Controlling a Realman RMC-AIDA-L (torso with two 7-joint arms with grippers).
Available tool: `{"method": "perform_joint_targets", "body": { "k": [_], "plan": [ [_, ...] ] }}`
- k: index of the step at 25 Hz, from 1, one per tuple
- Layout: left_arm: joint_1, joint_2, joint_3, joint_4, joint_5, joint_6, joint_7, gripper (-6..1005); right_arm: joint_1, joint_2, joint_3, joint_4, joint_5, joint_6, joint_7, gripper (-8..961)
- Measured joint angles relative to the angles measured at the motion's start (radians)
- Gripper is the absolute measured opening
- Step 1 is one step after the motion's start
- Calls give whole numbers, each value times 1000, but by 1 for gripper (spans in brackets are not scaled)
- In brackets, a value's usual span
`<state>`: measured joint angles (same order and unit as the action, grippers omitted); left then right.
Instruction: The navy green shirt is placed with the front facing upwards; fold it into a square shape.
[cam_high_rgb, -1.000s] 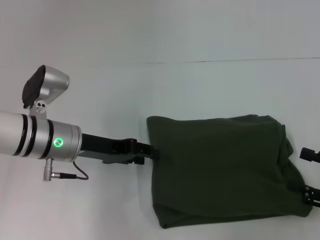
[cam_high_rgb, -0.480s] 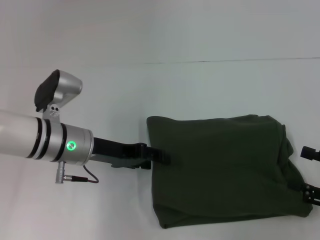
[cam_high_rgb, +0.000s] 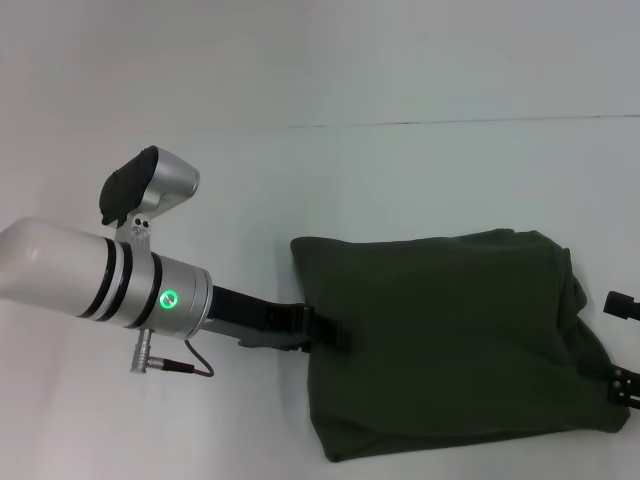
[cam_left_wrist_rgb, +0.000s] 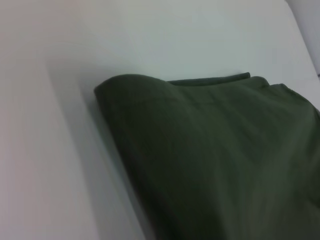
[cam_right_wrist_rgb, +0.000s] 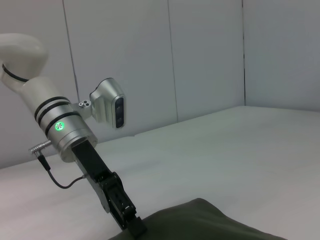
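Observation:
The navy green shirt (cam_high_rgb: 450, 340) lies folded into a rough rectangle on the white table, plain green side up, no print showing. My left gripper (cam_high_rgb: 335, 335) reaches in from the left and its narrow black tip rests on the shirt's left edge, about halfway along it, with the jaws apart. The right wrist view shows that same left gripper (cam_right_wrist_rgb: 134, 226) touching the cloth (cam_right_wrist_rgb: 210, 222). In the left wrist view the shirt (cam_left_wrist_rgb: 225, 165) fills the lower right of the frame, its rounded fold edge toward the bare table. My right gripper (cam_high_rgb: 622, 347) sits at the shirt's right edge, mostly out of frame.
The white table (cam_high_rgb: 200, 420) extends around the shirt, with its far edge (cam_high_rgb: 400, 124) meeting a pale wall. The left arm's silver wrist and camera housing (cam_high_rgb: 150, 185) hang over the table's left half, with a thin cable (cam_high_rgb: 195, 362) beneath.
My left arm has moved right and toward the near side, sliding its tip from just off the shirt's left edge onto the cloth. The right gripper has stayed put.

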<state>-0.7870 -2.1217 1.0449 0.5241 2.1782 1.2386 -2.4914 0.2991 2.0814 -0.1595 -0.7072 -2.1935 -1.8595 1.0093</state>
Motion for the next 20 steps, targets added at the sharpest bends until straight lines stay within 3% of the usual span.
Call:
{"method": "perform_joint_targets", "body": {
  "k": [9, 15, 20],
  "plan": [
    [2, -3, 10, 13, 0, -22, 11, 386, -5, 3, 1, 0, 2, 0, 0, 870],
    [1, -3, 9, 14, 0, -22, 17, 122, -5, 3, 2, 3, 3, 0, 0, 870],
    [6, -2, 9, 28, -1, -22, 19, 29, -2, 3, 2, 3, 3, 1, 0, 870]
  ]
}}
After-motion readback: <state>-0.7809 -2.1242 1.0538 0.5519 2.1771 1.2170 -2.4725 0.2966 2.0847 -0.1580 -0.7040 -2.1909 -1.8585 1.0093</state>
